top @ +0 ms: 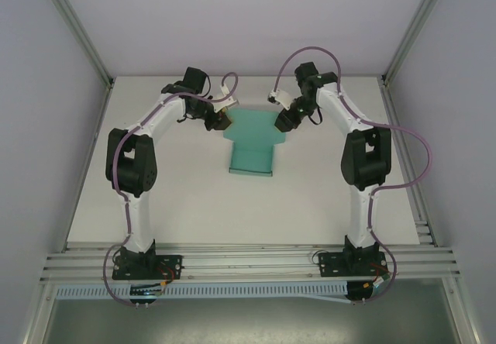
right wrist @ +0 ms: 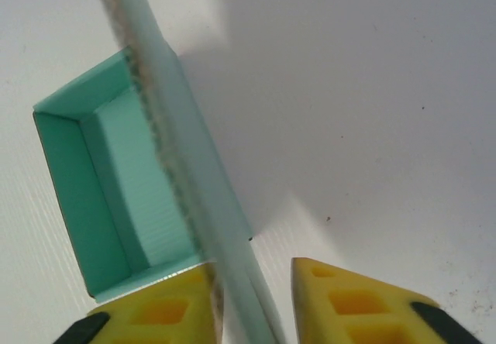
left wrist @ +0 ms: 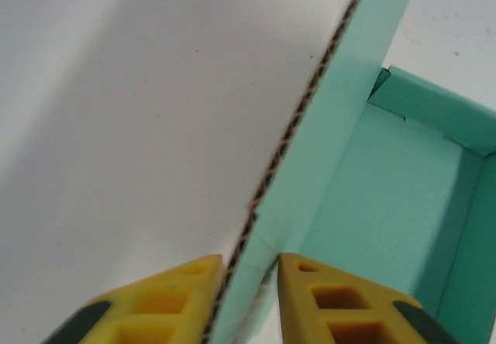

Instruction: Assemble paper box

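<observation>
Top external view had the paper box (top: 252, 146) sitting toward the far middle of the white counter (top: 194, 204), roughly between the two arms. It was teal, partly folded up, with the wider end at the far side and a narrower bit pointing back toward the bases.

Left wrist view showed the inside of the paper box (left wrist: 387, 197) as an open tray with low walls, plus one tall side panel running up through the frame with its corrugated edge showing. That panel sat right between the yellow fingers (left wrist: 178, 290) of the left gripper (left wrist: 249, 260), and both were still closing on it, so I'd call that one not yet clamped on the box.

Right wrist view was the same deal from the other side: the tray (right wrist: 132, 181) off to the left and a side panel between the fingers (right wrist: 349, 297) of the right gripper (right wrist: 252, 265). One finger touched it, but the other had a sliver of white beside it, so I couldn't tell if it really had a grip.

From above, the left gripper (top: 221, 119) and right gripper (top: 283, 119) sat at the box's far corners.
</observation>
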Action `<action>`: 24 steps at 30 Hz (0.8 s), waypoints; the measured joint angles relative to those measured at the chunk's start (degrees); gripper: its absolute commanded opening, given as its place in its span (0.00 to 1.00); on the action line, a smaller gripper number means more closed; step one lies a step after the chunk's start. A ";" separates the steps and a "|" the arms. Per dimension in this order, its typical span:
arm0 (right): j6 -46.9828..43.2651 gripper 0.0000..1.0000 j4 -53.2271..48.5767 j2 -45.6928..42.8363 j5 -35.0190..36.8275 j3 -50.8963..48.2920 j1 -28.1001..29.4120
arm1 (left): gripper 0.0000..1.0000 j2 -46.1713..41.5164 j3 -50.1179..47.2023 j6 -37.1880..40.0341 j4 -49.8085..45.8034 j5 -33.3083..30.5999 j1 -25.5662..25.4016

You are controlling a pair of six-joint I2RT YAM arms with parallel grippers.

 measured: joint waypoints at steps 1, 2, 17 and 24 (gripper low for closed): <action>0.00 0.12 -0.22 0.31 0.13 0.42 -0.04 | 0.02 0.04 0.20 0.37 -0.35 0.00 -0.04; 0.13 0.07 -0.26 0.52 0.26 0.68 -0.11 | 0.00 0.04 0.33 0.61 -0.66 0.02 -0.07; 16.11 0.00 11.39 -8.33 14.60 -7.91 4.46 | 0.00 -5.64 -6.23 -11.30 10.21 -10.86 -3.04; 40.26 0.00 20.85 -12.85 28.98 -10.54 10.25 | 0.00 -9.16 -4.96 -25.27 14.88 -21.16 -4.74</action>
